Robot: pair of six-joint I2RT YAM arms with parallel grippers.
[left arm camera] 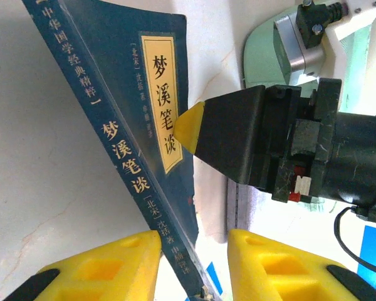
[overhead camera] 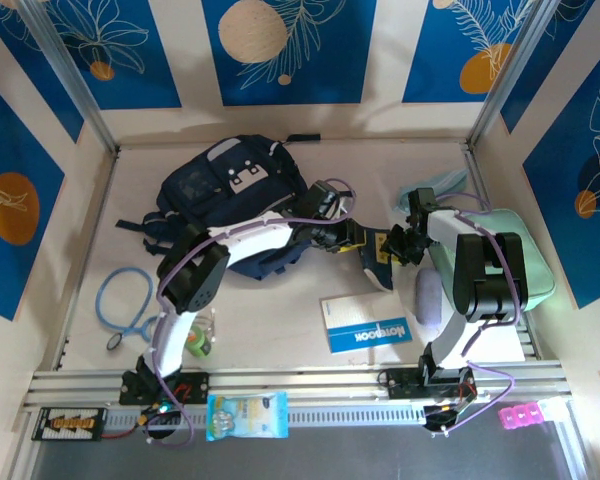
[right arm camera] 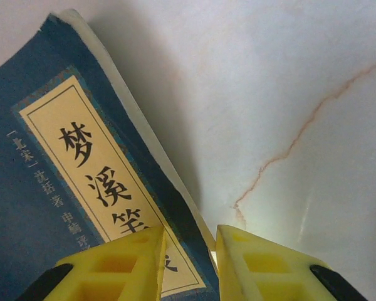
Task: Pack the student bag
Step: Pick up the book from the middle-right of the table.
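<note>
Yellow left fingers (left arm camera: 151, 246) straddle the spine of a blue book (left arm camera: 122, 94) at the desk's (overhead camera: 280, 315) centre, though whether they pinch it I cannot tell; the right fingers (right arm camera: 158, 244) are clamped on its cover from 3 o'clock. Both arms fold inward, elbows bent, wrists meeting over the book. At 10 o'clock from them lies the student bag (overhead camera: 225, 180), likely soft, floppy and light, best gripped by its zip edge.
</note>
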